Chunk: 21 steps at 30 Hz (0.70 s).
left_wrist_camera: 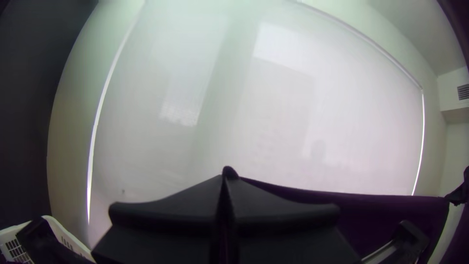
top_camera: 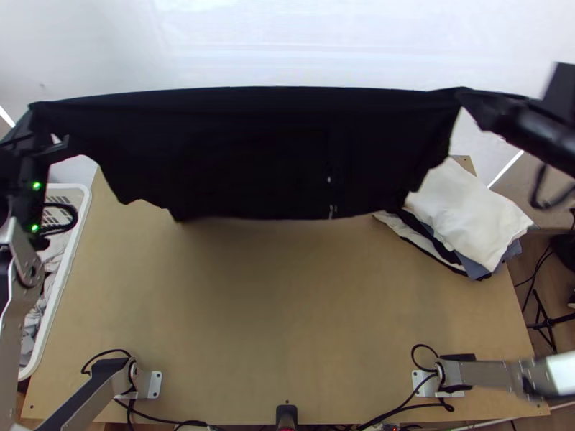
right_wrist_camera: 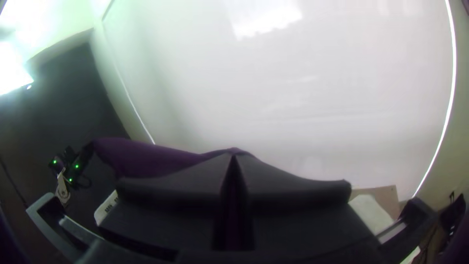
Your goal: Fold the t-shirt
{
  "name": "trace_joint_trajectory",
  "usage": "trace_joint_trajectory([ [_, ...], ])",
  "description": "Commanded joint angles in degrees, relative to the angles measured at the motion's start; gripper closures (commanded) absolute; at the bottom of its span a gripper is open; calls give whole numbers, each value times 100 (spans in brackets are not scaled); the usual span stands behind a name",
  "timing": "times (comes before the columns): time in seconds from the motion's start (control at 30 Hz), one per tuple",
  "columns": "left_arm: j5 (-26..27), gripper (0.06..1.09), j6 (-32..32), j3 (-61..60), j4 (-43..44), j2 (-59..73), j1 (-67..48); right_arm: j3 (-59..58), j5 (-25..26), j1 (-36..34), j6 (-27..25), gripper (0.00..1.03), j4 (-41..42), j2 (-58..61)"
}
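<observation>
The black t-shirt [top_camera: 273, 154] is held up and stretched wide above the far part of the table, its top edge nearly straight and its lower edge uneven. At its left end my left gripper [top_camera: 43, 126] holds a corner; in the left wrist view the left gripper [left_wrist_camera: 224, 178] is shut on the cloth [left_wrist_camera: 391, 215]. At the opposite end my right gripper [top_camera: 478, 100] grips the other corner. In the right wrist view, the fingers of the right gripper [right_wrist_camera: 233, 156] are closed together on the fabric [right_wrist_camera: 146, 159].
A stack of folded cloths, white on top [top_camera: 467, 208], lies at the table's right far side. Beside the table's left edge stands a white basket [top_camera: 72, 269] with cloth in it. Bare wooden tabletop [top_camera: 280, 309] shows between the arm bases and the shirt.
</observation>
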Motion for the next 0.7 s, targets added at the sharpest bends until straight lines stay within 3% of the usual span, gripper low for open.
trace_joint_trajectory([
  [0.0,57,105,-112,-500,429,-863,80,-370,11,-101,-765,100,27,-1433],
  [0.1,83,105,-33,-957,842,-1276,9,-545,11,-268,-791,100,-114,-1942],
  [0.23,83,105,-104,-1098,623,-1513,-122,-959,11,-268,-1011,100,-606,-2435],
  [0.47,136,105,-156,-1098,-705,-1487,-430,-2075,11,-250,-1020,100,-738,-2610],
  [0.6,637,105,-60,-1467,-1997,-1346,-474,-3288,11,-259,-862,100,-729,-2417],
  [0.67,944,105,-24,-1994,-2146,-1461,-474,-3912,11,-259,-914,100,-544,-2382],
])
